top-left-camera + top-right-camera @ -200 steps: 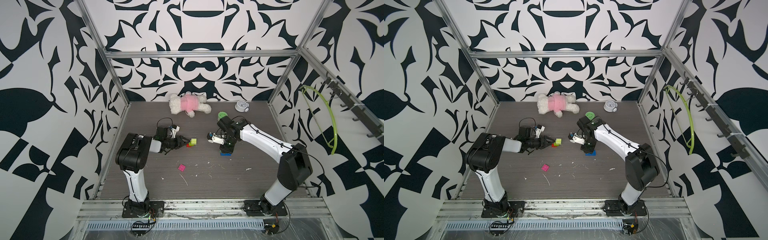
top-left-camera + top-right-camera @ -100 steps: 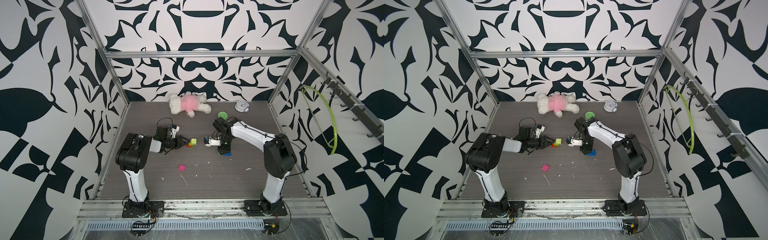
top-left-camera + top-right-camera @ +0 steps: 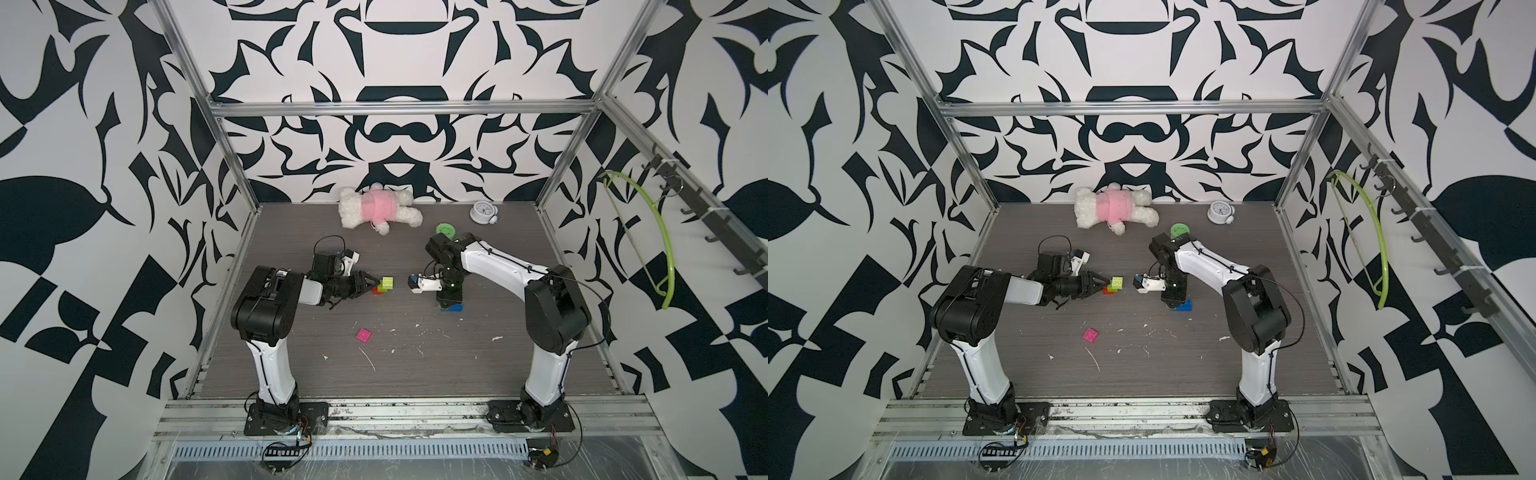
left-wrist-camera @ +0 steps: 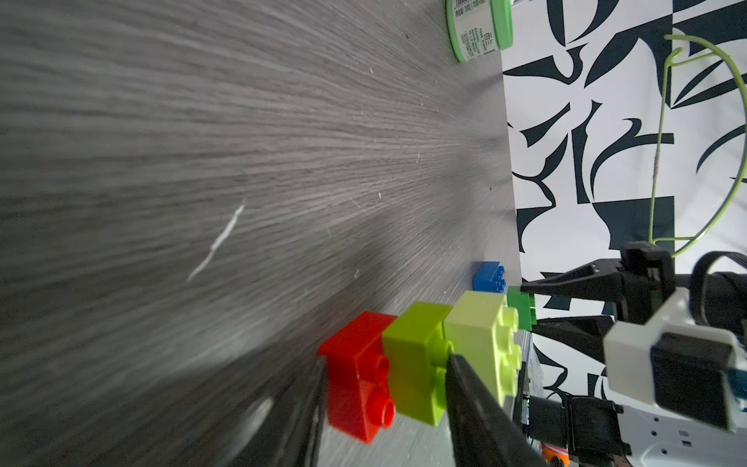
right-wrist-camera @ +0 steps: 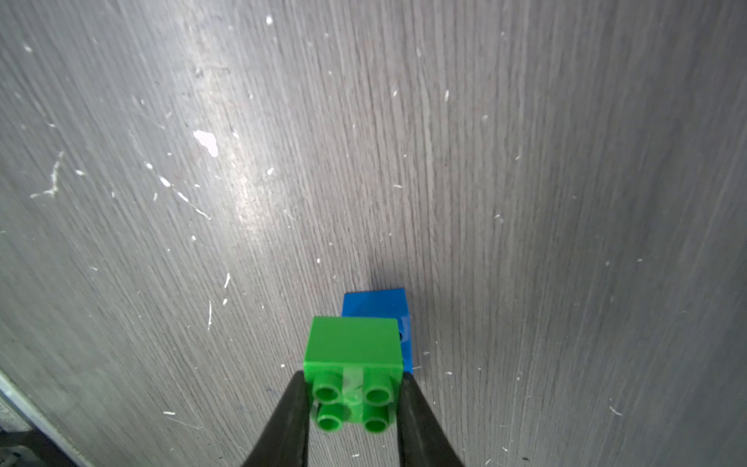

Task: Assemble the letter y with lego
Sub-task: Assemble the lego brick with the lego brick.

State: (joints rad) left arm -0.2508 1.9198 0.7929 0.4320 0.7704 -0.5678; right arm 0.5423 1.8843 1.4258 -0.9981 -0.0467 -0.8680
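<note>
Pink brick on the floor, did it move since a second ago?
No. The pink brick lies in the same spot as before, right beside the long white scratch, in both top views.

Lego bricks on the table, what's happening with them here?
The left pincer is shut on a joined red, lime and pale yellow-green stack standing upright on the table. The right pincer is shut on the green brick, holding it at one end of the blue brick; whether it is pressed on yet is unclear. The pink brick lies loose nearer the front, untouched.
</note>
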